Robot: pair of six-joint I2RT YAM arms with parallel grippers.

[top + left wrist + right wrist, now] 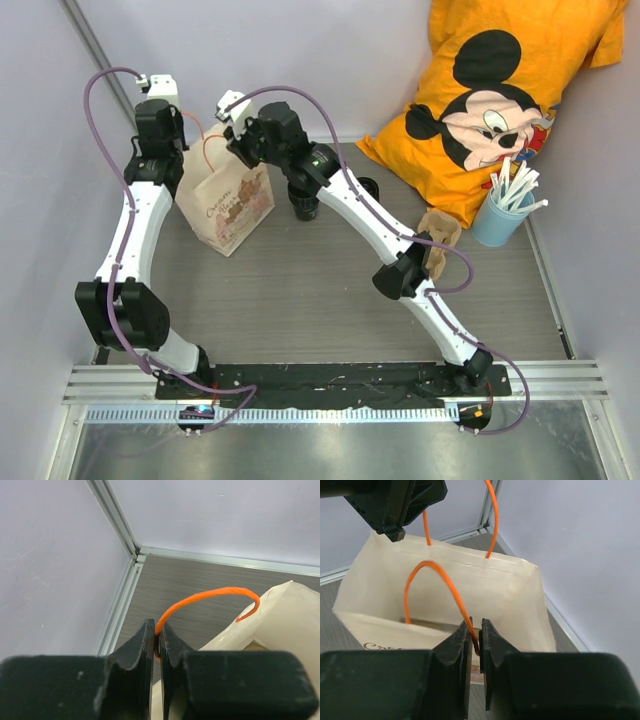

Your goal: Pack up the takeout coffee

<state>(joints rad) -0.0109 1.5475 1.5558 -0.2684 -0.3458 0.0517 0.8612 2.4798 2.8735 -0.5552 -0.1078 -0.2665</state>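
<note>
The cream paper bag (232, 205) stands open at the back left of the table. My left gripper (157, 630) is shut on the bag's far orange handle (210, 594); from above it (178, 128) is over the bag's left rim. My right gripper (476, 627) is shut on the near orange handle (427, 567), above the bag's open mouth (485, 590); from above it (238, 140) is over the bag's right side. The black coffee cup (305, 207) stands right of the bag, partly hidden under my right arm. A small black round piece (368, 187), perhaps the lid, lies further right.
A beige pulp cup carrier (441, 238) lies right of centre, partly under my right arm. A light blue cup of white straws (500, 215) stands at the right. An orange Mickey Mouse pillow (500, 90) leans in the back right corner. Walls enclose the back and left.
</note>
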